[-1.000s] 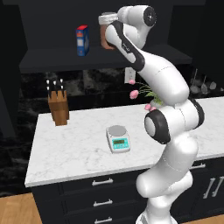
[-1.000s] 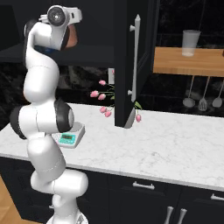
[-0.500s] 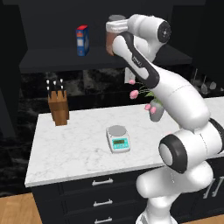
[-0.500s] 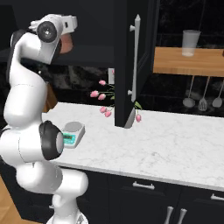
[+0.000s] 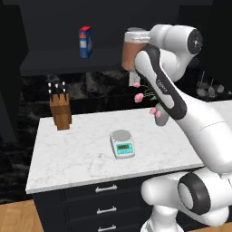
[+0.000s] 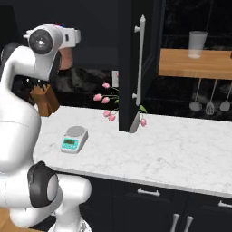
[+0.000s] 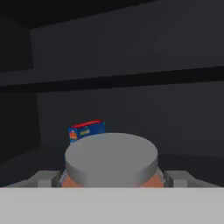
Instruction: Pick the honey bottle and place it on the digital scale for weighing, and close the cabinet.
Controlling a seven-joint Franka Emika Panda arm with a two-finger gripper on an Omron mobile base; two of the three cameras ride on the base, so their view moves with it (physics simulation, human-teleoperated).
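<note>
Honey bottle (image 5: 131, 52): hanging upright in the gripper (image 5: 136, 50), high above the counter, out in front of the cabinet shelf.
Gripper: jaws closing on the honey bottle's sides just under its grey lid; fingers (image 7: 180, 178) flanking it in the hand view.
Knife block (image 5: 60, 111): standing near the counter's left back edge.
Blue-and-red box (image 5: 85, 42): sitting alone on the cabinet shelf, left of the bottle.
Digital scale (image 5: 122, 143): lying mid-counter, platter bare, open marble around it.
Pink flowers (image 6: 105, 104): leaning just beside the door.
Cabinet (image 6: 136, 63): door standing open over the counter, edge toward the right base view.
</note>
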